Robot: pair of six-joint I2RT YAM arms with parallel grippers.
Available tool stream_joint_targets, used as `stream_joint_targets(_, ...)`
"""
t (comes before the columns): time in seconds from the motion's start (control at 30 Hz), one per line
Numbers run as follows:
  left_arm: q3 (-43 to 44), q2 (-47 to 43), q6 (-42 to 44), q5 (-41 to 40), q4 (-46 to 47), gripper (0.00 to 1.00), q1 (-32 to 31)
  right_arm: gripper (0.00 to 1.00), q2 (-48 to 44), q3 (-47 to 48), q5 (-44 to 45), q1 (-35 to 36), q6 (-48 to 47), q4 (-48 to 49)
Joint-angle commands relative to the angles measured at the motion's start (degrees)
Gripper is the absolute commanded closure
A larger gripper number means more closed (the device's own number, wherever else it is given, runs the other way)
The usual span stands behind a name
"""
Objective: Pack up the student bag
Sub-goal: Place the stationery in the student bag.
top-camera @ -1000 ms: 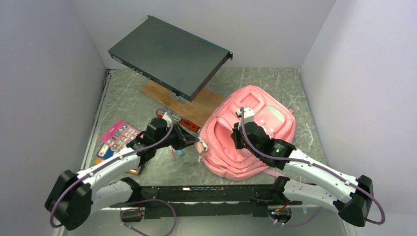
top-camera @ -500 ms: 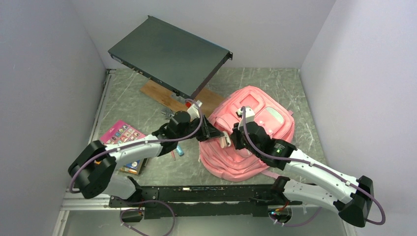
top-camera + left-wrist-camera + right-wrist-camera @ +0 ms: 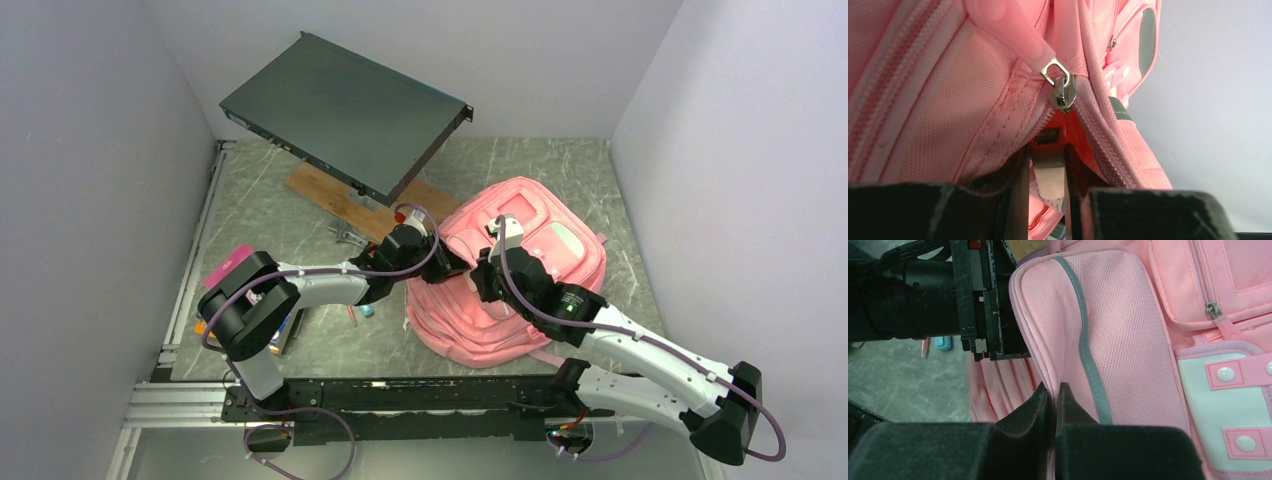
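The student bag [image 3: 535, 262], a pink backpack with pale panels, lies at the right middle of the table. My right gripper [image 3: 482, 283] is shut on a fold of the bag's pink fabric beside a mesh pocket [image 3: 1120, 335], its jaws [image 3: 1054, 389] pinched tight on the seam. My left gripper [image 3: 455, 268] is at the bag's left side. It [image 3: 1047, 155] is shut on a small white and red item [image 3: 1049, 172], which sits in the open zip mouth just below the metal zip slider [image 3: 1063, 92]. The pocket's inside is partly hidden.
A black flat rack unit [image 3: 345, 112] rests tilted on a wooden board [image 3: 335, 197] at the back. A pink book [image 3: 228, 268], a red-handled wrench [image 3: 345, 237] and small pens [image 3: 362, 311] lie to the left of the bag. Walls close in on three sides.
My left arm has swung right from the table's left middle, carrying the small item to the bag's zip opening. My right gripper has kept its grip on the bag fabric.
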Motion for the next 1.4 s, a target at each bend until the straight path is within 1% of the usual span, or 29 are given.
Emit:
stream_joint_targets(0.0,1.0,0.3,-3.2,-3.8,0.5,0.85,-0.5,1.00,-2.5,2.0,-0.6,0.4,1.4,7.0)
stream_joint_targets(0.1,-2.5,-1.2,-4.3,-5.4,2.9,0.69,-0.6,1.00,-2.3,1.9,-0.6,0.4,1.9,6.4)
stream_joint_targets(0.17,-3.4,-1.5,-4.4,-5.7,4.0,0.60,-0.6,1.00,-2.5,1.6,-0.5,0.4,1.9,6.4)
stream_joint_targets(0.27,-2.7,-1.2,-3.9,-5.4,3.4,0.53,-0.6,1.00,-3.5,1.0,0.0,0.4,1.4,6.8)
stream_joint_targets(0.37,-3.7,-1.8,-4.0,-4.7,5.3,0.35,-0.7,1.00,-3.6,1.6,0.4,0.4,1.0,5.9)
stream_joint_targets(0.47,-6.1,-3.9,-3.5,-4.9,6.6,0.24,-0.7,1.00,-3.7,2.1,0.8,0.4,0.6,5.1)
stream_joint_targets(0.6,-8.3,-6.9,0.1,-3.4,6.1,0.21,-0.4,1.00,-4.1,2.0,1.4,0.4,-0.1,4.9)
stream_joint_targets(0.7,-9.1,-9.8,3.3,-2.0,3.6,0.15,-0.5,1.00,-3.8,2.6,1.5,0.4,-0.4,3.8)
stream_joint_targets(0.8,-10.7,-13.0,6.8,-2.4,2.3,0.07,-0.4,1.00,-4.0,2.1,1.6,0.4,-0.7,3.6)
stream_joint_targets(0.9,-10.7,-16.2,9.8,-3.5,-2.7,0.02,-0.4,1.00,-4.0,2.0,1.4,0.4,-0.6,3.9)
stream_joint_targets(1.03,-11.6,-20.4,13.5,-4.2,-6.9,0.01,-0.4,1.00,-3.6,2.0,1.2,0.4,-0.3,4.1)
stream_joint_targets(1.17,-13.6,-26.8,17.2,-6.0,-12.3,0.00,-0.5,1.00,-2.9,1.4,1.7,0.4,-0.6,4.9)
stream_joint_targets(1.27,-18.0,-33.7,17.4,-6.3,-15.6,0.00,-0.5,1.00,-1.8,1.8,1.2,0.4,-0.2,4.6)
stream_joint_targets(1.37,-24.4,-41.9,15.5,-4.9,-16.2,0.00,0.0,1.00,-1.0,1.6,1.0,0.4,0.0,4.9)
